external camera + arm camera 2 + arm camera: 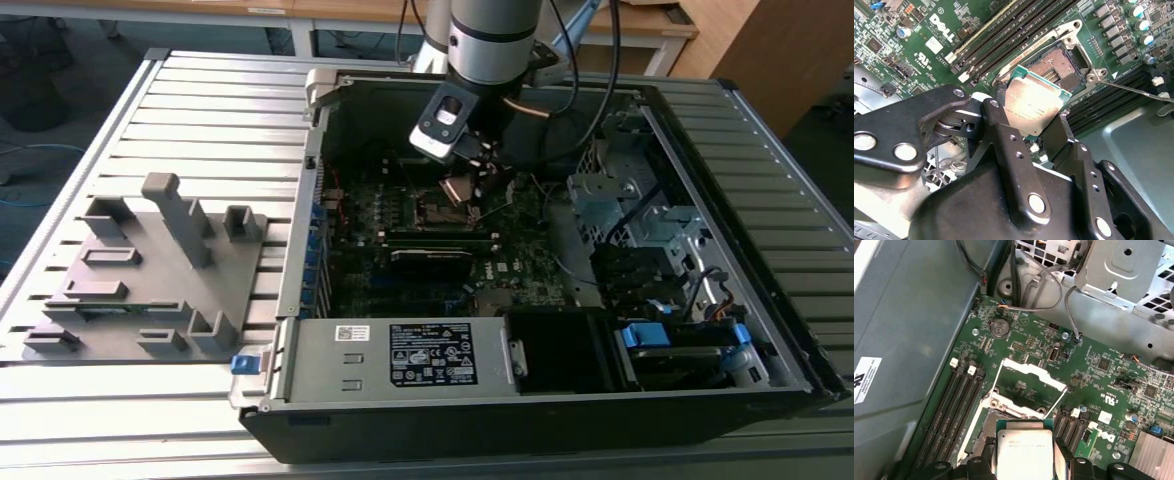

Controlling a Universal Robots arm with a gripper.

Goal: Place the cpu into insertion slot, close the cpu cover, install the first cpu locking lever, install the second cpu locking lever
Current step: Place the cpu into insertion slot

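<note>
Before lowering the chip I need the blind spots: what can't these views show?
Part of the insertion slot: second wrist view, hidden behind the cpu in the pincer.
The cpu's underside: faces away in both wrist views.
The slot's contacts: too small in the exterior view.

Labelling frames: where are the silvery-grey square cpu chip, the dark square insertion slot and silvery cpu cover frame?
silvery-grey square cpu chip point(1031, 106): second wrist view, metal face.
dark square insertion slot point(1063, 65): second wrist view, pin field.
silvery cpu cover frame point(1031, 369): first wrist view, a bar.
</note>
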